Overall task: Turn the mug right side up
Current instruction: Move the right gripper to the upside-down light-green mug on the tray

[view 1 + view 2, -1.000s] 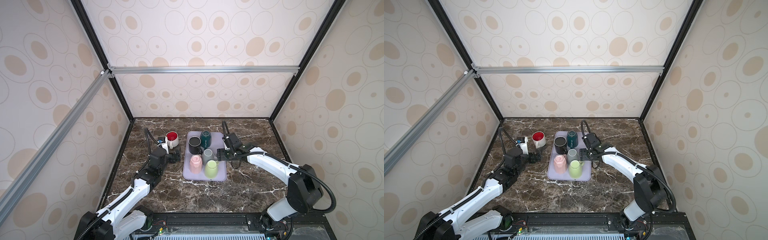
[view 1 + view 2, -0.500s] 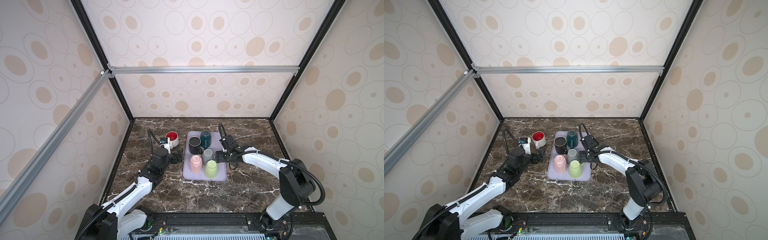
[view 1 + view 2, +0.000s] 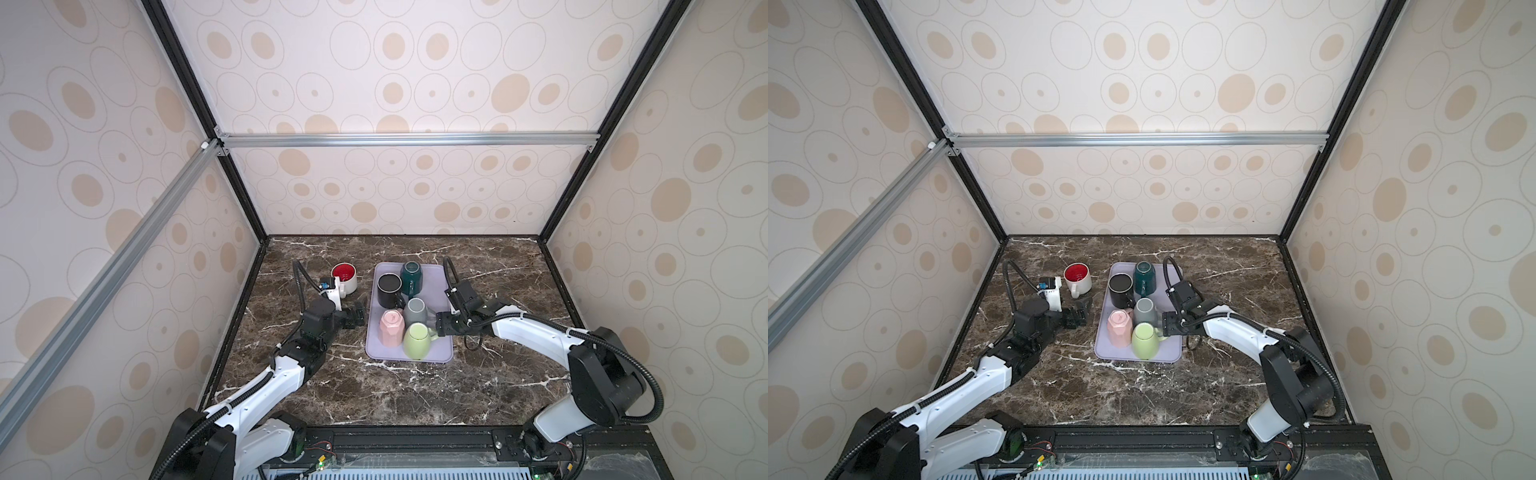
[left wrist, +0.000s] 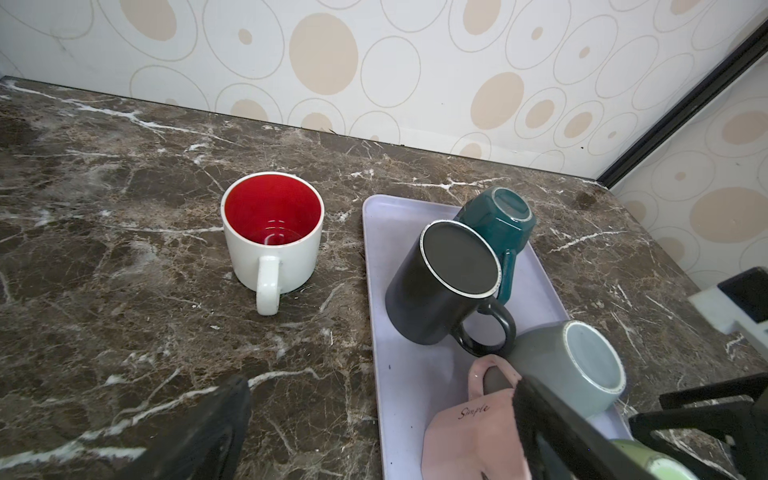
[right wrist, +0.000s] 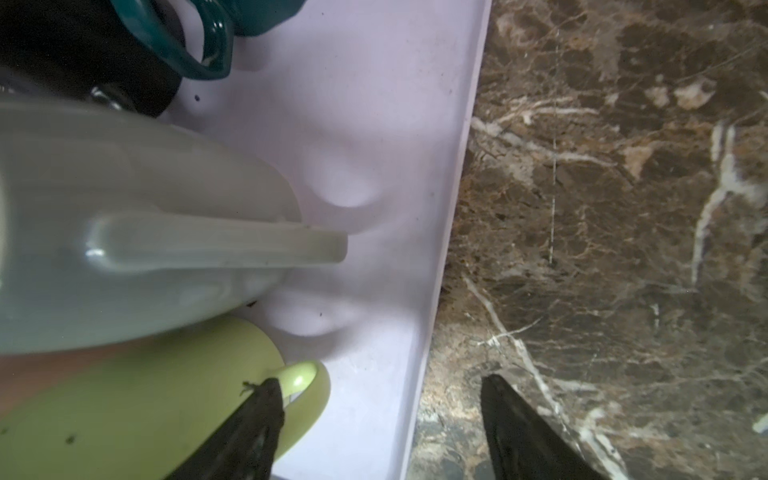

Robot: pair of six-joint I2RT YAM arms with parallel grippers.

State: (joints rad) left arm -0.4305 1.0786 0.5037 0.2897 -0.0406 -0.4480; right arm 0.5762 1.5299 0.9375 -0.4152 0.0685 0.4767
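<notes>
green mug (image 5: 145, 407), upside down, front right corner of tray (image 5: 374, 83): your right hand (image 5: 382, 384) spread apart, one finger (image 5: 257, 419) at its handle (image 5: 307, 378). left hand (image 3: 358, 314) apart, empty, over bench (image 3: 498, 374).

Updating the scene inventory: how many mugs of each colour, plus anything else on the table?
White mug with red inside: 1
Black mug: 1
Teal mug: 1
Grey mug: 1
Pink mug: 1
Green mug: 1
Tray: 1
Total: 7 things, 6 of them mugs.
</notes>
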